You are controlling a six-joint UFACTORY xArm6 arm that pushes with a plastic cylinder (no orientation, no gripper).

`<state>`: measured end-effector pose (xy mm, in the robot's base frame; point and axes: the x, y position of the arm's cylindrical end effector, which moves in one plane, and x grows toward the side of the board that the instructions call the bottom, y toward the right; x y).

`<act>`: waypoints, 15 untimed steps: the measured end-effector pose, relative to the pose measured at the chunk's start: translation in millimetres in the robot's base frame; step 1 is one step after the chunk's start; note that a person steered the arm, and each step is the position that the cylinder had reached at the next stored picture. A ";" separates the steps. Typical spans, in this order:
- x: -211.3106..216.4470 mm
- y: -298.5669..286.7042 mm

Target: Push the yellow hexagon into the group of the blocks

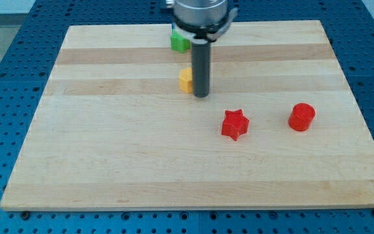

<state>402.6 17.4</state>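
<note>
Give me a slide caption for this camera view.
My tip beside the yellow hexagon, red star and red cylinder apart.

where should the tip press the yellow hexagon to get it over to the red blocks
No gripping here, only pushing. Press the yellow hexagon on its upper-left face, since the red star and red cylinder lie toward the view's lower right. My tip stands just right of it, so it should probably circle around first.

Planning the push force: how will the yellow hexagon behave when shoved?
The yellow hexagon looks small and squat, so it probably slides rather than tips. My tip sits beside it on the view's right; an off-centre push may spin it on the smooth wooden board.
</note>
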 end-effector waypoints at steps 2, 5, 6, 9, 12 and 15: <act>39.0 -75.1; -71.4 11.1; -84.8 30.0; -17.1 51.6; -104.2 56.8; -131.9 61.5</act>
<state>270.7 78.9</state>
